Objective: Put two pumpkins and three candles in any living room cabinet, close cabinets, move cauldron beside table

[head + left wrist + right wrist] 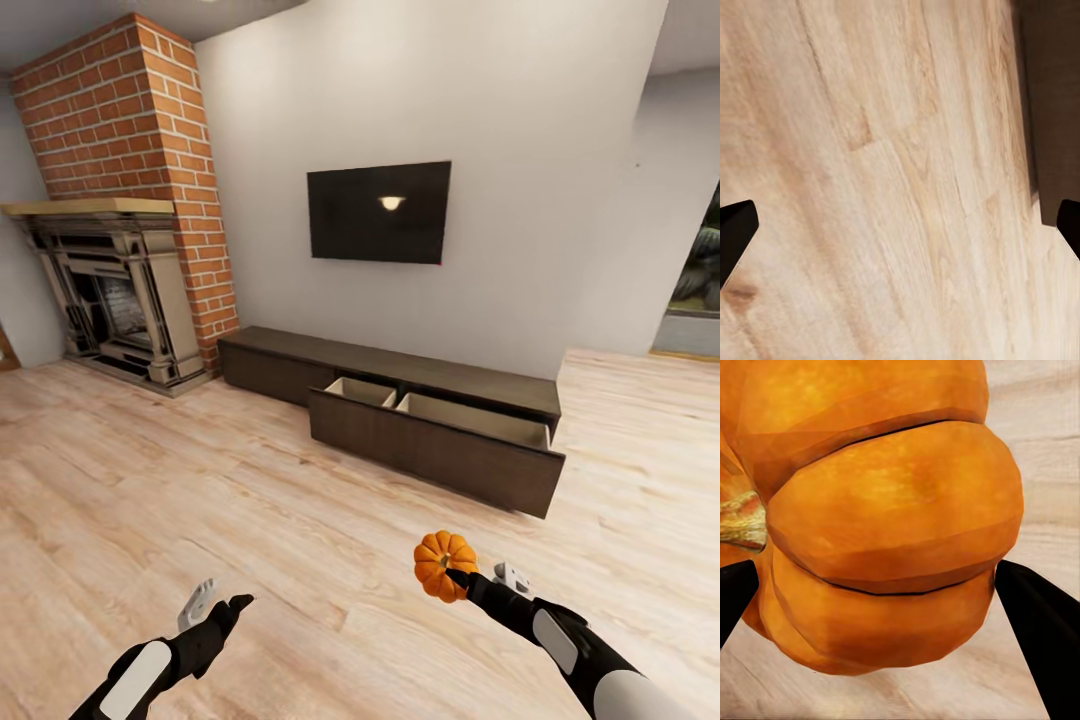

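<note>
A bright-orange ribbed pumpkin point(445, 565) hangs above the wood floor at the lower right, with my right gripper point(458, 577) shut on it. Up close in the right wrist view the pumpkin point(885, 525) sits between the two black fingertips point(1039, 615), its stem off to one side. My left gripper point(222, 605) hovers open and empty over the floor at the lower left; its dark fingertips point(735, 232) stand wide apart in the left wrist view. The long dark-brown cabinet point(280, 362) runs along the far wall. Its wide drawer point(435, 450) is pulled out, showing two tan compartments.
A brick fireplace point(120, 270) stands at the back left. A black TV point(378, 212) hangs on the wall above the cabinet. Pale wood floor point(200, 480) stretches between me and the cabinet. A window opening point(700, 290) shows at the far right.
</note>
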`<state>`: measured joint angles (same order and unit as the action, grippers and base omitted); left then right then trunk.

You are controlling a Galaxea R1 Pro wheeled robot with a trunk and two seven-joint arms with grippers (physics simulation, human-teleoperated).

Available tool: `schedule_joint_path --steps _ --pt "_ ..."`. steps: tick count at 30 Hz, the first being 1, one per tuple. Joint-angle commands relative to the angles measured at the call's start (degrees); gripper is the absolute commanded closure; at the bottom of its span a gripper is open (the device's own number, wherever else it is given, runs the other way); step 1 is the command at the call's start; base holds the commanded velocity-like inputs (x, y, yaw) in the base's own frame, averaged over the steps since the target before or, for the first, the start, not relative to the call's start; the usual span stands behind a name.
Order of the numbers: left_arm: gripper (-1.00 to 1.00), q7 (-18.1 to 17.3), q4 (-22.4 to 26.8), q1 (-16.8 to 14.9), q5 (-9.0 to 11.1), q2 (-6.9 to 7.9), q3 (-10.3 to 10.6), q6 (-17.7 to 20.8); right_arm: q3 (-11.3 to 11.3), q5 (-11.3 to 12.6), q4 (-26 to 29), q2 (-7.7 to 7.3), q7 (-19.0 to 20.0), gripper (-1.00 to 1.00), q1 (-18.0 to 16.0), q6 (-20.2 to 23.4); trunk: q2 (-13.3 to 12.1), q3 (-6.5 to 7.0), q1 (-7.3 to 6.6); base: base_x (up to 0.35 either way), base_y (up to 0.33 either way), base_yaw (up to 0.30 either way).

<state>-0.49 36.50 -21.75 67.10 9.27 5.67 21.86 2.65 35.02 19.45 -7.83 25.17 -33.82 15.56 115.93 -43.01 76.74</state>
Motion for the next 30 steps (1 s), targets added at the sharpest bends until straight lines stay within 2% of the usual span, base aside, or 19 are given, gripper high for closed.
schedule_joint_path --steps 1,9,13,21,30 --pt "-1.0 -0.05 -0.02 -0.05 0.23 0.05 0.22 0.03 0.16 0.84 0.13 -0.04 -0.03 1.0 -0.02 0.34 0.03 -0.06 -0.01 0.005 0.0 0.284" --pt "-1.0 -0.07 -0.02 -0.05 0.23 0.05 0.22 0.03 0.19 0.81 0.15 0.01 0.05 1.0 -0.02 0.34 0.03 -0.22 -0.01 0.15 0.0 0.279" --pt "-1.0 -0.06 -0.02 -0.05 0.23 0.05 0.21 0.01 0.17 0.83 0.2 0.01 0.09 1.0 -0.02 0.34 0.03 -0.35 -0.01 0.301 0.0 0.231" --pt "-1.0 -0.04 -0.02 -0.05 0.23 0.05 0.22 -0.3 0.17 0.84 0.23 0.01 0.11 1.0 -0.02 0.27 0.03 -0.42 -0.01 0.327 0.0 0.094" --pt "-1.0 -0.04 -0.04 -0.05 0.23 0.05 0.22 -0.32 0.22 0.84 0.24 0.01 0.06 1.0 -0.02 0.24 0.03 -0.6 -0.01 0.332 0.0 0.239"
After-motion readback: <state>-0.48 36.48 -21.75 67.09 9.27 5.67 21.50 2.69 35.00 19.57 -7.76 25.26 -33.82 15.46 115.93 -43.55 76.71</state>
